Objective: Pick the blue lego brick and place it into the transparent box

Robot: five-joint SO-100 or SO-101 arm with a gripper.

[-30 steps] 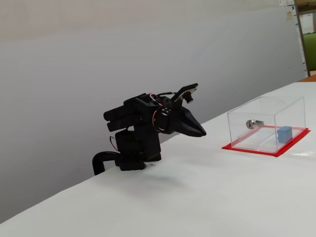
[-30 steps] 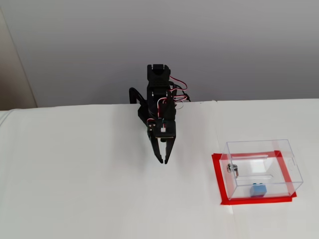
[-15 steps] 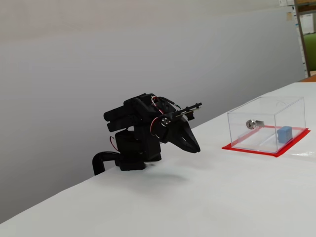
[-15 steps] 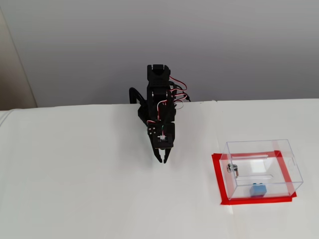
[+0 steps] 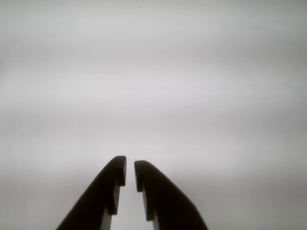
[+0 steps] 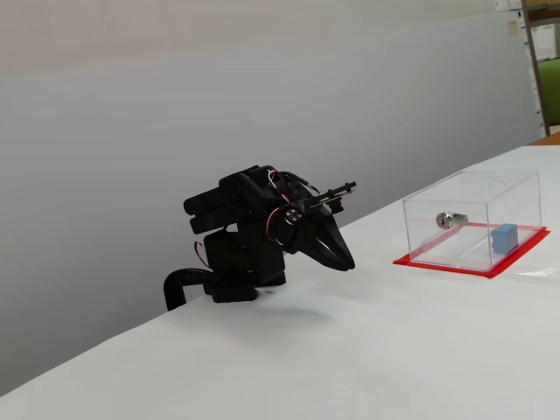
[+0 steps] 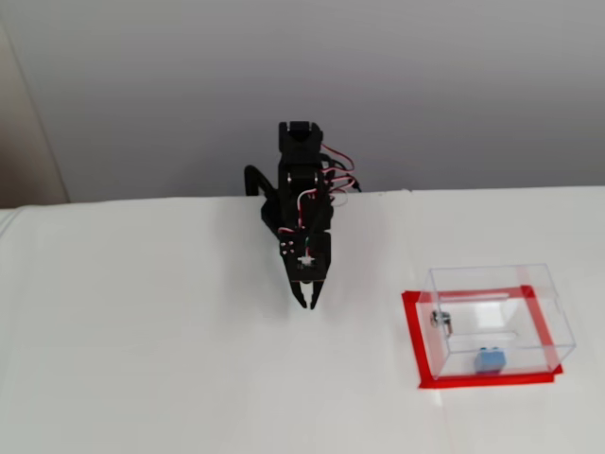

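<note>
Matte black plastic throughout, blocky servo housings stacked on a squat base with a curved black clamp [image 6: 179,289] at the rear. Thin red and white cables [image 7: 338,172] looping out beside the upper housings. Small silver screw heads [image 6: 290,215] near the wrist joint. Claw [image 5: 129,173] of two dark tapering fingers [image 5: 108,191] with rounded tips and stepped inner edges.

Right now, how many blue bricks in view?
1. The blue lego brick sits inside the transparent box, near its front wall in a fixed view. None elsewhere on the table; the wrist view shows none.
</note>
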